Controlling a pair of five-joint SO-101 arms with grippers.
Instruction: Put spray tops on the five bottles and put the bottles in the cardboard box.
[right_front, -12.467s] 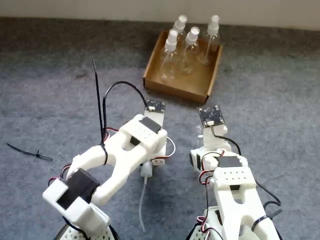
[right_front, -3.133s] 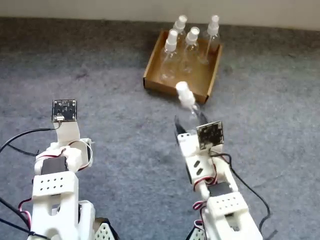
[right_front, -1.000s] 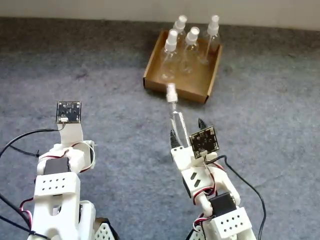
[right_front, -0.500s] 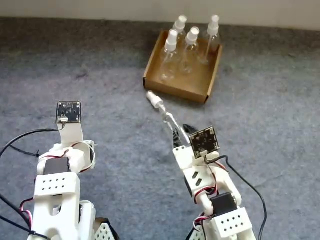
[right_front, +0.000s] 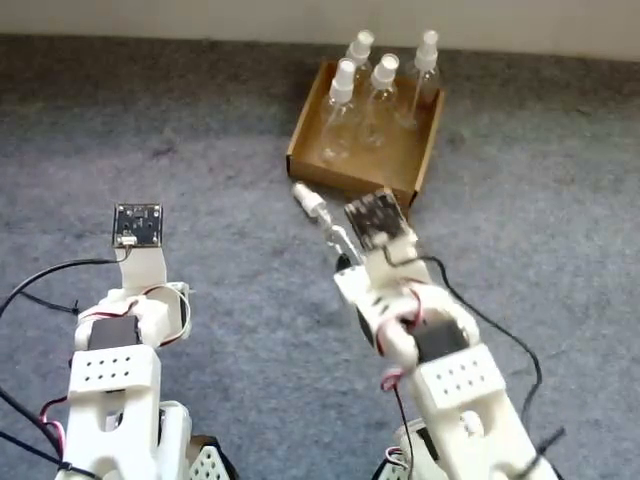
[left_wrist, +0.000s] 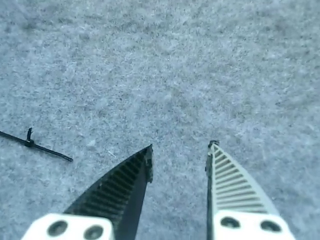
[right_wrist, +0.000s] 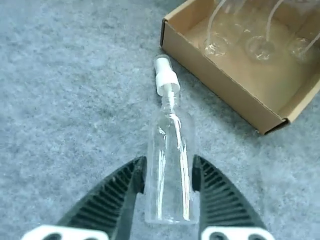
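Right gripper (right_wrist: 168, 160) straddles the fifth bottle (right_wrist: 169, 140), one ribbed finger (right_wrist: 131, 187) to each side of the clear body near its base, but it is not closed on it. The bottle lies flat on the grey carpet (right_wrist: 65, 100), outside the cardboard box (right_wrist: 215, 95) and just in front of its near wall.

From the high view, the bottle (right_front: 338, 238) has its long axis on a diagonal at mid-frame. Its white spray top (right_front: 310, 200) points to the upper left, close to the box's (right_front: 340, 175) near left corner, and its base is hidden under the right arm (right_front: 400, 300). The right wrist view shows the whole body, with the spray top (right_wrist: 165, 75) on the neck and aimed away from the gripper.

Four bottles (right_front: 378, 90) stand upright in the box. The high view gives their white tops, the right wrist view their clear bases (right_wrist: 240, 42).

Left gripper (left_wrist: 180, 146) hangs over bare carpet with a moderate gap between its fingers and nothing held. A black cable tie (left_wrist: 35, 146) lies nearby.
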